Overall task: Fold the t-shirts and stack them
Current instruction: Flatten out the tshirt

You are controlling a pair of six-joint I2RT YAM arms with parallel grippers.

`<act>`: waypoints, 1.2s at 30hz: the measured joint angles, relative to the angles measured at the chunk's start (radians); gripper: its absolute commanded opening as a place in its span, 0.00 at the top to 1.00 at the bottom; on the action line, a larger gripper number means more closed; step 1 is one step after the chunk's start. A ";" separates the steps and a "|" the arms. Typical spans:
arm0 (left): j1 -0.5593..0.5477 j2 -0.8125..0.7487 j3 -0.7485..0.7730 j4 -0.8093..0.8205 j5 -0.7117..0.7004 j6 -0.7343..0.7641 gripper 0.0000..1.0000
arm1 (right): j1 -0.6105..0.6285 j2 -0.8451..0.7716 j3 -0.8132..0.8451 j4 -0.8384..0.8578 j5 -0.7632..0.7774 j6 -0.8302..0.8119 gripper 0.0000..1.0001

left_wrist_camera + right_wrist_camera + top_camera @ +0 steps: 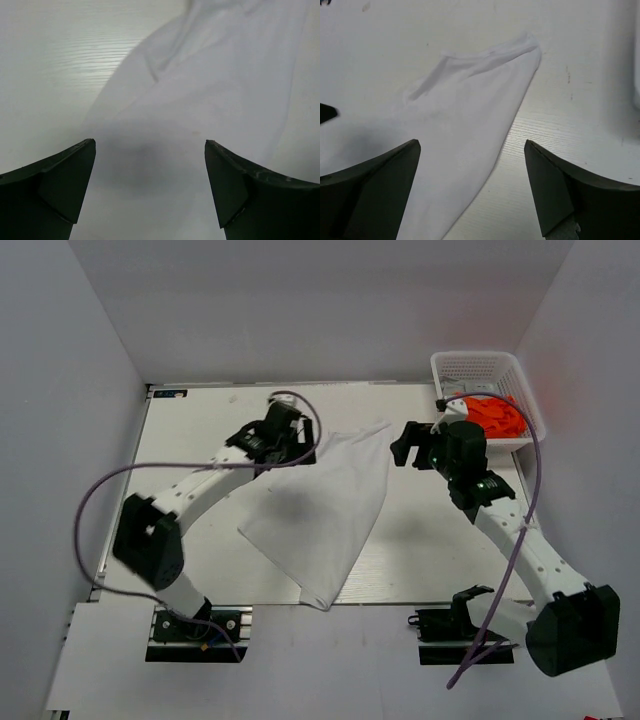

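The white t-shirt (325, 505) lies spread on the table, its long edge running from the far middle to the near edge. The orange t-shirt (492, 415) is bunched in the white basket (470, 367) at the far right. My left gripper (300, 443) is open over the shirt's far left corner; in the left wrist view white cloth (200, 100) fills the space under it (150, 145). My right gripper (403, 448) is open just right of the shirt's far right corner, which (470, 95) shows between its fingers (470, 145).
The table's (200, 420) near edge runs just past the shirt's hem. The basket stands against the right wall. The left arm's cable loops over the far left of the table.
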 measured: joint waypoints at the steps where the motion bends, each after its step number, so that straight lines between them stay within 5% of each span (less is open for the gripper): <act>1: 0.004 -0.072 -0.053 -0.021 -0.052 -0.049 0.00 | 0.000 0.022 0.000 0.006 -0.021 -0.005 0.10; 7: 0.044 -0.400 -0.354 -0.163 -0.266 -0.369 0.00 | 0.026 0.299 0.147 -0.007 -0.129 -0.053 0.10; 15: 0.124 -0.341 -0.634 -0.226 -0.242 -0.571 0.01 | 0.121 0.825 0.613 -0.078 -0.154 -0.171 0.10; 22: 0.197 -0.256 -0.639 -0.091 -0.175 -0.587 0.31 | 0.164 1.237 1.133 -0.196 -0.139 -0.261 0.21; 27: 0.209 -0.206 -0.620 -0.026 -0.127 -0.517 0.58 | 0.167 1.329 1.193 -0.257 -0.100 -0.293 0.26; 30: 0.208 -0.172 -0.600 0.000 -0.109 -0.494 0.82 | 0.167 1.330 1.161 -0.266 -0.086 -0.305 0.42; 32: 0.209 -0.154 -0.587 0.021 -0.094 -0.486 1.00 | 0.167 1.337 1.159 -0.263 -0.079 -0.309 0.71; 33: 0.210 -0.148 -0.582 0.031 -0.088 -0.486 1.00 | 0.167 1.340 1.159 -0.260 -0.077 -0.306 0.95; 36: 0.209 -0.128 -0.556 0.041 -0.083 -0.479 1.00 | 0.167 1.350 1.159 -0.245 -0.063 -0.296 1.00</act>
